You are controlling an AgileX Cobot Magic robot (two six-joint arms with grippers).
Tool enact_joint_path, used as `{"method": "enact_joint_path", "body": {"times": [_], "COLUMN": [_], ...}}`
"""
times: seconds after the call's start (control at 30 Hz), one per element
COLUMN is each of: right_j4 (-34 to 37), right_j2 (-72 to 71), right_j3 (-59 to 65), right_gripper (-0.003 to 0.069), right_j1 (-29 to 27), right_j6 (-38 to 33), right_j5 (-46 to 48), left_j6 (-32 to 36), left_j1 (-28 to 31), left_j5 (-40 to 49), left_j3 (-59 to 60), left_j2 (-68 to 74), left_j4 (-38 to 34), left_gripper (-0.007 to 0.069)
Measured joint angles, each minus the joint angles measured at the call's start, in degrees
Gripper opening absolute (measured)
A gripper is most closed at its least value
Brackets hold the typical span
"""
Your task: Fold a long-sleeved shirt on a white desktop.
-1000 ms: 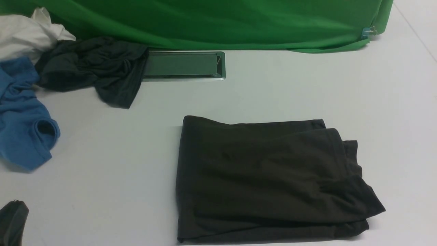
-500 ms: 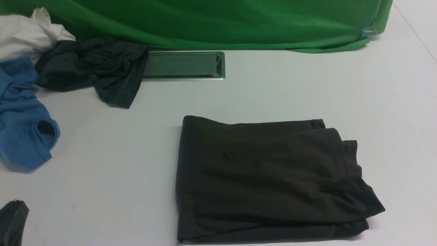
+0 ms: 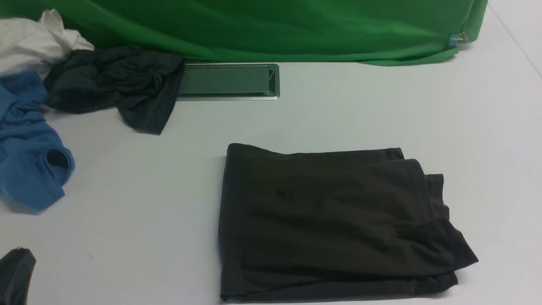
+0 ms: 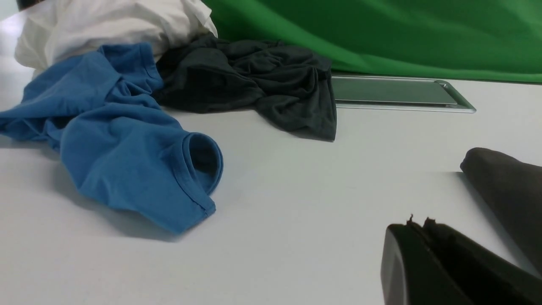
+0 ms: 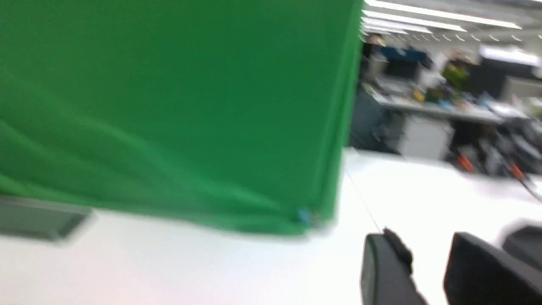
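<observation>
The long-sleeved shirt (image 3: 334, 220) lies folded into a dark charcoal-brown rectangle on the white desktop (image 3: 381, 114), right of centre near the front edge. One corner of it shows in the left wrist view (image 4: 508, 186). My left gripper (image 3: 17, 271) rests low at the front left, well apart from the shirt. Seen from its own wrist, this gripper (image 4: 419, 224) is shut with nothing in it. My right gripper (image 5: 427, 250) is outside the front view. In the blurred right wrist view it stands open over bare desktop, with nothing between its fingers.
A dark teal-grey garment (image 3: 118, 84), a blue garment (image 3: 29, 148) and a white cloth (image 3: 29, 42) are heaped at the back left. The silver-framed cable hatch (image 3: 228, 80) sits beside them. A green backdrop (image 3: 275, 29) closes off the rear.
</observation>
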Motion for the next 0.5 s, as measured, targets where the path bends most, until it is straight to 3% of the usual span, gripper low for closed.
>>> {"method": "enact_joint_path", "body": {"times": [0.13, 0.27, 0.5], "right_j4": [-0.38, -0.4, -0.4], "right_j2": [-3.92, -6.56, -6.67], "right_j3": [10.33, 16.0, 16.76], "right_gripper": [0.024, 0.024, 0.024], "right_j1": [-3.89, -4.04, -4.04], "right_j6": [0.67, 0.71, 0.74], "right_j5": [0.12, 0.72, 1.39], "left_j6": [0.11, 0.25, 0.25], "left_j1": [0.0, 0.0, 0.0], "left_j5": [0.0, -0.12, -0.1], "left_j3": [0.0, 0.0, 0.0], "left_j2": [0.0, 0.0, 0.0], "left_j4": [0.0, -0.06, -0.06], "left_gripper": [0.0018, 0.0018, 0.0018]}}
